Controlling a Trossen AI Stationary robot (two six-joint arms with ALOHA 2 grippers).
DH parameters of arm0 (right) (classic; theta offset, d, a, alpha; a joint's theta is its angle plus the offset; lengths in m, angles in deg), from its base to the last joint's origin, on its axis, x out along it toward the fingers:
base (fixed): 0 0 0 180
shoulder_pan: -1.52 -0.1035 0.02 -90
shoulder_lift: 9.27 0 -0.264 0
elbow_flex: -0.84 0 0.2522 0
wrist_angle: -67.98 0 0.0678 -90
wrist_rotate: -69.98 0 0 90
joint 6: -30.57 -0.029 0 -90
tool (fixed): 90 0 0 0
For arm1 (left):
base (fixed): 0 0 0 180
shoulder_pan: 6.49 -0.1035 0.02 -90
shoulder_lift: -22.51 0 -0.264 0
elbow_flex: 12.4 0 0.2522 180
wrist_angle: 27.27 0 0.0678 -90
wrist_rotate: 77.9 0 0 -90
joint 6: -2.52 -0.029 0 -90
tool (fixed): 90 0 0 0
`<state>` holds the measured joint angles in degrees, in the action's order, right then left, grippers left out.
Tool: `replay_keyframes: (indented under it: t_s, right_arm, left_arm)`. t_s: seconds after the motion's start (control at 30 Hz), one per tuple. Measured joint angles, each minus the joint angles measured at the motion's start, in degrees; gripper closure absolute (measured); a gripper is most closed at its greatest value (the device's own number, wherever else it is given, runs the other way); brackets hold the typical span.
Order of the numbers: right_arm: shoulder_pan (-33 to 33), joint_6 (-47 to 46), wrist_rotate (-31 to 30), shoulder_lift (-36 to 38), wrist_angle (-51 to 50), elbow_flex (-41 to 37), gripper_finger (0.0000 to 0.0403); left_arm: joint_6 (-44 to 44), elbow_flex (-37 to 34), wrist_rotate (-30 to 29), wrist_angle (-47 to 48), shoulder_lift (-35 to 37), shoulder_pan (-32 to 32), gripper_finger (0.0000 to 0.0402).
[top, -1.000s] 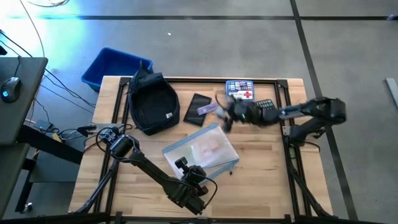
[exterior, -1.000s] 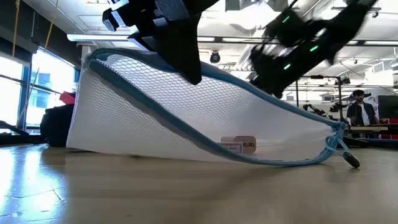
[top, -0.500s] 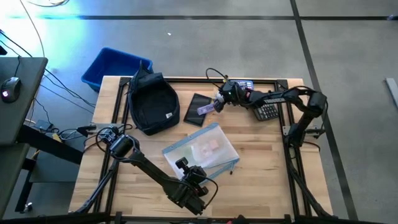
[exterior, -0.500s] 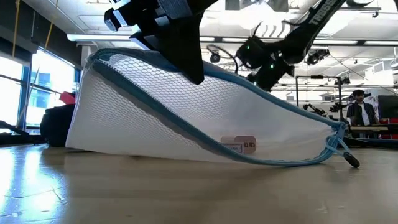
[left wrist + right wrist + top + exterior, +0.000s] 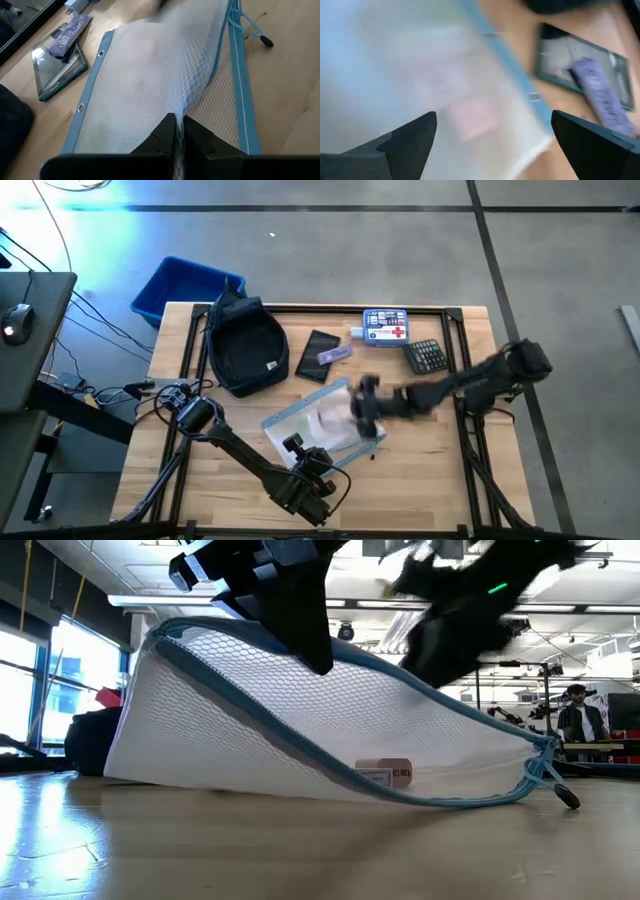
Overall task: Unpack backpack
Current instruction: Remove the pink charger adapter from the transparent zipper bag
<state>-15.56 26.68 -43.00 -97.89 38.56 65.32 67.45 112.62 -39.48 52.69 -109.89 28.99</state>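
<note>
The dark navy backpack (image 5: 245, 345) lies open on the table's far left, with no gripper on it. In the middle lies a white mesh pouch with blue trim (image 5: 322, 420), holding a small labelled item (image 5: 385, 773). My left gripper (image 5: 177, 131) is shut on the pouch's mesh at its near side. My right gripper (image 5: 492, 145) hovers wide open over the pouch's right part (image 5: 365, 405) and touches nothing. My left gripper pinches a fold of the pouch's upper mesh layer (image 5: 181, 112) between its two fingers. The fingers slant down from the table's near side. The mesh is drawn up into a taut ridge (image 5: 250, 650). The pouch's underside and its zip-pull end (image 5: 545, 775) stay on the table.
A black flat case (image 5: 318, 355) with a purple bar (image 5: 335, 354) on it lies right of the backpack. A blue-and-white box (image 5: 385, 325) and a calculator (image 5: 427, 356) sit at the far right. A blue bin (image 5: 185, 288) stands beyond the far left corner. A person (image 5: 578, 720) stands far behind.
My right gripper has swung from beside the purple bar at the table's far side toward the near edge, and now hangs over the pouch. The purple bar stays on the black case. The pouch keeps its raised shape.
</note>
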Motion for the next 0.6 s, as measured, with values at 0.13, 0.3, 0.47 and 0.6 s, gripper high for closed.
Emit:
replay_keyframes:
  t_s: [0.13, 0.3, 0.47, 0.6]
  right_arm:
    - [-12.4, -9.0, -7.1, 0.0, -5.3, 0.0, 0.0036]
    - [-24.2, -14.0, 2.2, -1.2, 2.0, 0.0, 0.0042]
    - [-26.8, -11.0, 3.1, -4.7, 10.0, 0.0, 0.0047]
    - [-22.2, -7.2, 4.1, -8.8, 12.4, 0.0, 0.006]
  left_arm:
    - [0.3, 0.0, -0.4, -0.1, 0.0, 0.2, 0.0402]
    - [0.9, 0.0, -1.5, -0.5, 0.0, 0.3, 0.0401]
    - [-1.3, 0.0, -1.8, -3.9, 0.0, 0.2, 0.0402]
    - [-6.4, 0.0, -3.2, -8.5, 0.0, 0.2, 0.0402]
